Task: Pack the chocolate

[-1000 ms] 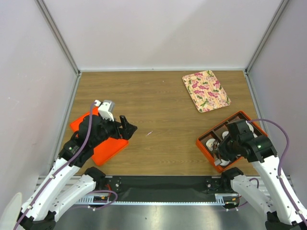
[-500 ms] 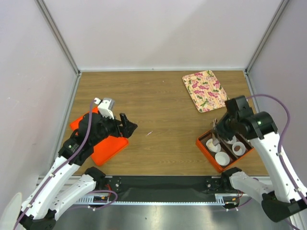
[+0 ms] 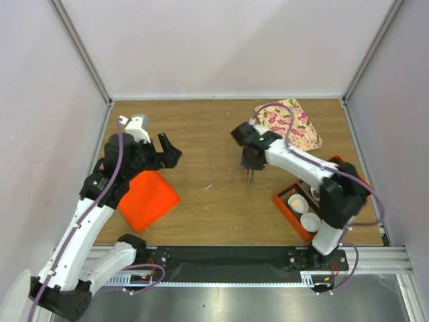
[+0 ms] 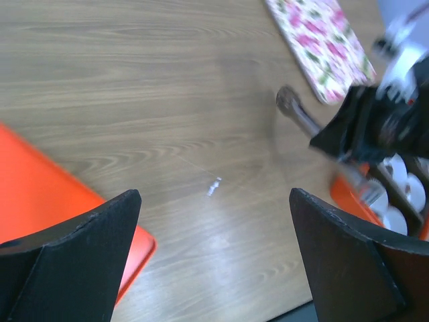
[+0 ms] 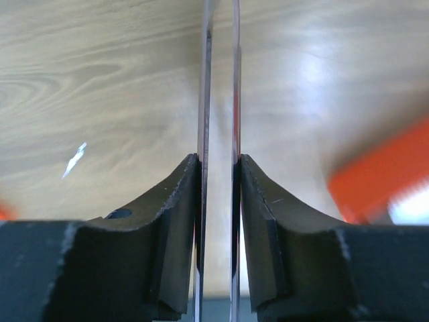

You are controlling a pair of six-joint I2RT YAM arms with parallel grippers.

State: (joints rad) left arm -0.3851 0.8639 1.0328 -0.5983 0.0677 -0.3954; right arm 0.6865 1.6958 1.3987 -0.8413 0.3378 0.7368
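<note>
Two tong blades [image 5: 204, 100] in right pincer [image 5: 219, 164] — chocolate unseen.

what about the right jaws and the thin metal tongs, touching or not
Touching. The right wrist view shows the jaws of the right gripper pressed flat against the metal tongs, with no gap on either side.

I am holding my left gripper [image 3: 170, 150] spread wide near the left edge, and my right arm stretched toward the worktop's middle, its gripper [image 3: 251, 168] pinching thin metal tongs [image 5: 204, 67].
</note>
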